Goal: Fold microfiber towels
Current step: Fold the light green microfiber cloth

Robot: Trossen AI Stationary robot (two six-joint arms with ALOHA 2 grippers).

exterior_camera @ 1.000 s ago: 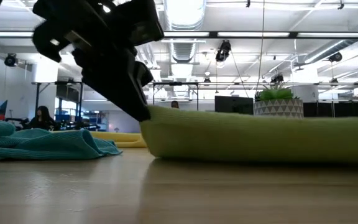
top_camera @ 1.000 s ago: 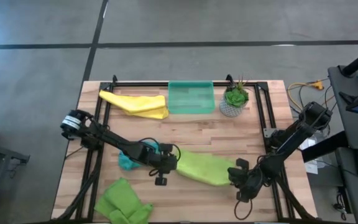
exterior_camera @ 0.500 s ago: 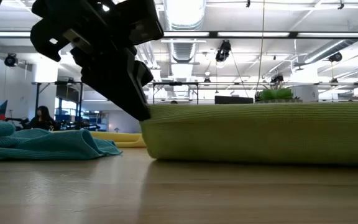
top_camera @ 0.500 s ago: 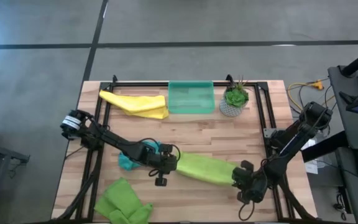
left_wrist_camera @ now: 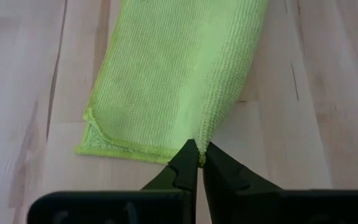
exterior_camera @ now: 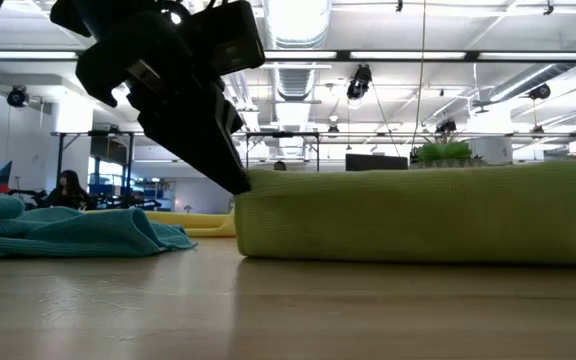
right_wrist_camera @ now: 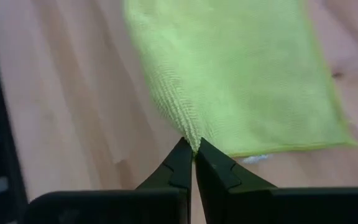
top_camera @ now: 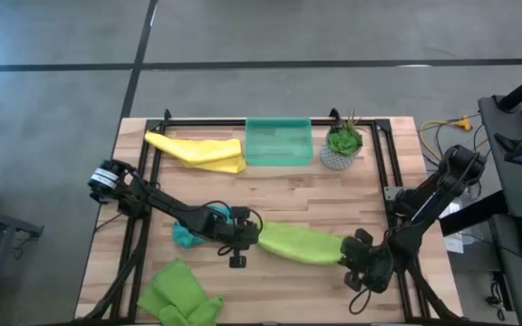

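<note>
A lime green microfiber towel is stretched as a narrow band near the table's front between my two grippers. My left gripper is shut on its left end, my right gripper on its right end. In the low view the towel stands as a level wall with its lower part on the table. A teal towel lies bunched behind my left gripper. A second lime green towel lies at the front left. A yellow towel lies at the far left. My left gripper pinches the top ridge of the towel's left end between its two fingers, slanting down from the table's left. The cloth runs away from the fingers as a taut ridge, and a lower layer with its hem lies on the table. My right gripper pinches the top ridge of the towel's right end between its two fingers, slanting down from the table's right. The cloth is raised at the fingers and drawn taut along the ridge; the rest of it slopes down to the table.
A translucent green tray stands at the far middle, with a potted plant to its right. A black frame runs along the table's sides and far edge. Bare wood lies between the tray and the stretched towel.
My right gripper has rolled its wrist while staying shut on the towel. The towel's right end has risen, so its top edge now runs level and taut. From above the towel shows narrower than before. Its left end has stayed in place.
</note>
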